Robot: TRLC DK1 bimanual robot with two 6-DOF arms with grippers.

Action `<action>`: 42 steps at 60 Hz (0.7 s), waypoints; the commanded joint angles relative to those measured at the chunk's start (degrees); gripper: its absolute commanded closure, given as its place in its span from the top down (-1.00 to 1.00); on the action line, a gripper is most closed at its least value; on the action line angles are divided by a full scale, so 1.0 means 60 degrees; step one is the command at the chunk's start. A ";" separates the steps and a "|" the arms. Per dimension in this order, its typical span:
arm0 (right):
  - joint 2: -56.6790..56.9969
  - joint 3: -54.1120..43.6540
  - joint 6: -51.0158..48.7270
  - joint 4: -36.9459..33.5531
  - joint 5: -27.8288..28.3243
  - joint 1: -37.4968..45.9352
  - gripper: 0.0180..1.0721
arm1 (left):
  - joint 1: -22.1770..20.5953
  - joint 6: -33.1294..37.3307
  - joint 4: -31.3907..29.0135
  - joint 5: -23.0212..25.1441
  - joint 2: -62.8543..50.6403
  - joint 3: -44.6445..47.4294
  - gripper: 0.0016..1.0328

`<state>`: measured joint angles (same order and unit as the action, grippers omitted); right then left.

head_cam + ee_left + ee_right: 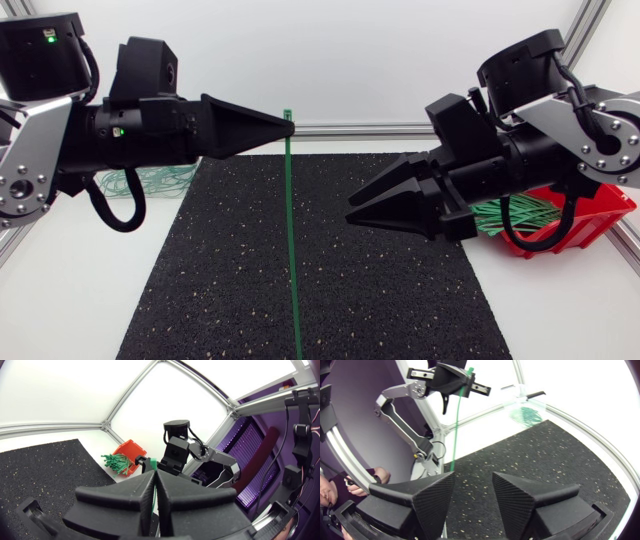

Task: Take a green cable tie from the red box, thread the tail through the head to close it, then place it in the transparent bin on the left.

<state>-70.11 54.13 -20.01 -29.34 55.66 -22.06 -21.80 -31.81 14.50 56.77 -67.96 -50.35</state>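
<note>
Green cable tie: hangs straight, top clamped in left gripper; lower end cut off. Right gripper: fingers apart, empty. Red box, clear bin: half hidden behind arms, both holding spare ties.

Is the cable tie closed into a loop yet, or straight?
Straight, unclosed: the cable tie hangs in one line from the left claw, tail free.

gap between right gripper fingers seen open. space ahead of those fingertips crossed by green cable tie, hung straight down from closed left gripper tips. passage under both finger pairs bounded by black mat. red box partly overhung by right arm; transparent bin overhung by left arm.
</note>
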 commanded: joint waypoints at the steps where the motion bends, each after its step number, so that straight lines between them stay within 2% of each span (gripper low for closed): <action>1: 0.0024 -0.0159 -0.0459 -0.0193 -0.0751 0.0089 0.68 | 0.0367 -0.0616 -0.0073 0.0235 -0.0230 -0.0310 -0.92; 4: -0.0034 -0.0086 -0.0972 -0.0617 -0.1557 -0.0029 0.76 | 0.0601 -0.0880 -0.0073 0.0382 -0.0274 -0.0369 -0.92; 8: -0.0269 0.0061 -0.1367 -0.1159 -0.1850 -0.0146 0.83 | 0.0880 -0.1246 -0.0073 0.0440 -0.0391 -0.0500 -0.92; 10: -0.0488 0.0222 -0.1763 -0.1745 -0.2245 -0.0204 0.93 | 0.1056 -0.1465 -0.0073 0.0572 -0.0523 -0.0603 -0.92; 18: -0.1206 0.0690 -0.2085 -0.2756 -0.3197 -0.0424 0.93 | 0.1598 -0.1846 -0.0088 0.1129 -0.0845 -0.0808 -0.92; 22: -0.1309 0.0778 -0.1894 -0.2741 -0.3783 -0.0512 0.93 | 0.1817 -0.1861 -0.0234 0.1436 -0.0845 -0.0823 -0.92; 31: -0.1470 0.0866 -0.2070 -0.2873 -0.3813 -0.0512 0.93 | 0.2227 -0.1905 -0.0352 0.1861 -0.0948 -0.0852 -0.92; 42: -0.1148 -0.0071 -0.2627 -0.0940 -0.4442 -0.0995 0.91 | 0.2286 -0.1846 -0.0352 0.2344 -0.1226 -0.0925 -0.92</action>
<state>-77.67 56.77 -32.95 -37.41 29.91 -27.11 -8.25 -41.82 12.43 69.23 -73.69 -53.76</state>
